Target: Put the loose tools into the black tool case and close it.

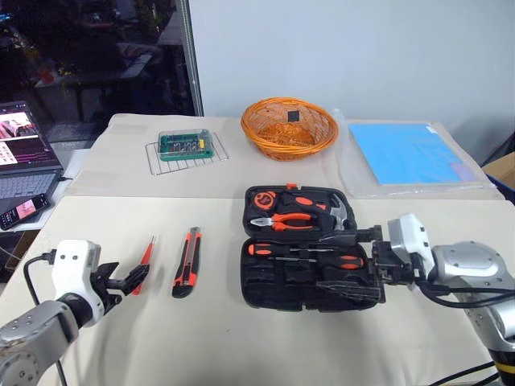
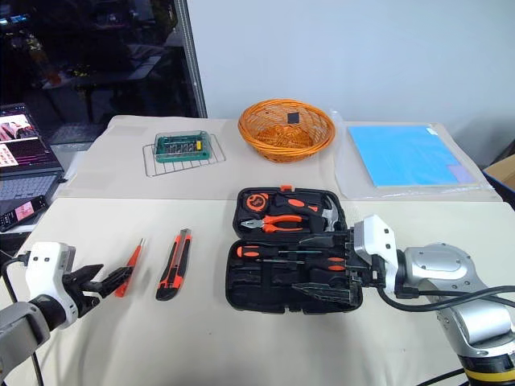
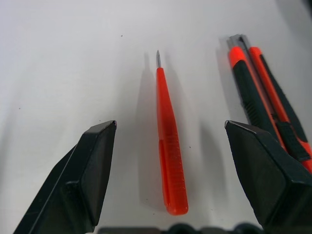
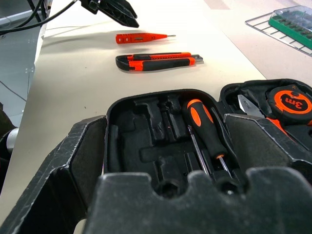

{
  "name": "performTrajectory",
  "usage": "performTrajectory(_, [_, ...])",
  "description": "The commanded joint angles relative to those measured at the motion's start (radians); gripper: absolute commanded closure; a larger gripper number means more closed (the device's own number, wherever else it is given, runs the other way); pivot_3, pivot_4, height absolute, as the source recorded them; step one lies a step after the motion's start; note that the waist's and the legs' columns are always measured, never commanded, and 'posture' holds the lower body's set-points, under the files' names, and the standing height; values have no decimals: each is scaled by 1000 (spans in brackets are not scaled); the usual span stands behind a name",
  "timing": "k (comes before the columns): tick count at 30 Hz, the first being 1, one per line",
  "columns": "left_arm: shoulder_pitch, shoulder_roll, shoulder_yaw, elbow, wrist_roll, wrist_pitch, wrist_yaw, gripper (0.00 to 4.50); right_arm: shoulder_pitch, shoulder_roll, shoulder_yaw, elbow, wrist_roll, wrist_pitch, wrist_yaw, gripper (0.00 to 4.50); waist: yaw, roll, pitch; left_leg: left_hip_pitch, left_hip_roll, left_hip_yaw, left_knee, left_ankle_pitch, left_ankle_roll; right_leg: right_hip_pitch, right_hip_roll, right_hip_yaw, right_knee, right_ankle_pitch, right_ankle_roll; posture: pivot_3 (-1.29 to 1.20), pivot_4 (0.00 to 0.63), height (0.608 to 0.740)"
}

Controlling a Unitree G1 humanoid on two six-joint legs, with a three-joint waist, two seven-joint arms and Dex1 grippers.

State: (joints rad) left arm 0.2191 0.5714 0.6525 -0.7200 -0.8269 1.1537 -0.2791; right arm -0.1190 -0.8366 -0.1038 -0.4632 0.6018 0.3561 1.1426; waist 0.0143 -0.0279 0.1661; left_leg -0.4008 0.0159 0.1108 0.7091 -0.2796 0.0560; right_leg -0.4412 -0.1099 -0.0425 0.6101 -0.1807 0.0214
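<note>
While outside the black tool case (image 1: 310,269): one thin orange screwdriver (image 1: 143,264), one utility knife (image 1: 187,261).

A lab or office workspace: cloth-covered tables (image 1: 241,338), an open laptop (image 1: 24,153) far left, a dark window (image 1: 96,56) behind.

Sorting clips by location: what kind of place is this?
Probably a lab or workshop test bench: a cloth-covered table with an open tool case, an open laptop at its edge, and a dark window behind.

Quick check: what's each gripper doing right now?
Left gripper: open, empty, fingers either side of the thin screwdriver.
Right gripper: open, empty, over the case.
</note>
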Motion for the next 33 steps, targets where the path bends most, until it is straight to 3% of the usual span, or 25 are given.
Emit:
performTrajectory(1, [11, -1, 4, 4, -46, -23, -36, 688, 1, 0, -15, -37, -8, -27, -12, 94, -1, 0, 0, 0, 0, 0, 0, 0, 0, 0, -1, 0, 0, 0, 0, 0, 150, 740])
performTrajectory(9, [31, 48, -90, 36, 21, -67, -58, 688, 24, -2, -30, -75, 5, -8, -46, 94, -1, 0, 0, -1, 0, 0, 0, 0, 0, -1, 0, 0, 0, 1, -3, 0, 150, 740])
performTrajectory(20, [10, 19, -100, 27, -54, -69, -69, 688, 11, -9, -24, -71, 8, 0, -59, 94, -1, 0, 0, -5, 0, 0, 0, 0, 0, -6, -1, 0, 0, 2, -4, 0, 150, 740])
performTrajectory(26, [7, -8, -43, 14, -37, -91, 19, 688, 1, -9, -18, -61, 9, -2, -52, 94, -1, 0, 0, -5, 0, 0, 0, 0, 1, -6, 0, 0, 0, 2, -4, 0, 150, 740])
performTrajectory(33, [23, -86, -103, -91, 55, -31, 249, 688, 1, -9, -21, -52, 9, -8, -42, 94, -1, 0, 0, -5, 0, 0, 0, 0, 1, -5, 0, 1, 0, 2, -4, 0, 150, 740])
